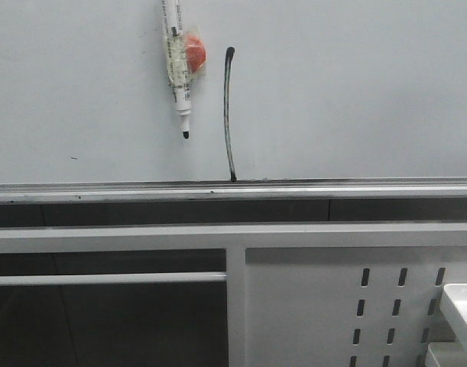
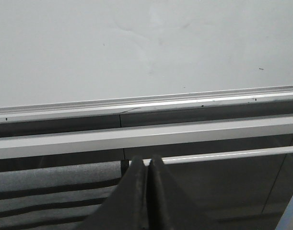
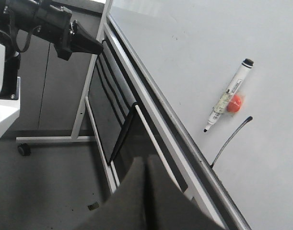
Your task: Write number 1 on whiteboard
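Observation:
The whiteboard [image 1: 355,84] fills the upper front view, with its silver rail [image 1: 332,188] below. The number 1 [image 1: 228,115] is a thin, slightly curved black stroke running down to the rail; it also shows in the right wrist view [image 3: 230,140]. A white marker pen [image 1: 176,69] hangs tip down on the board beside a red-orange magnet [image 1: 194,52], left of the stroke; the pen also shows in the right wrist view [image 3: 228,96]. My left gripper [image 2: 148,160] is shut and empty below the rail. My right gripper [image 3: 145,160] is shut and empty, away from the board.
A white metal panel with slotted holes [image 1: 317,306] and white frame bars [image 1: 103,237] stand below the board. A white tray corner [image 1: 461,306] sits at the lower right. The left arm [image 3: 55,26] shows in the right wrist view, above a stand caster [image 3: 24,149].

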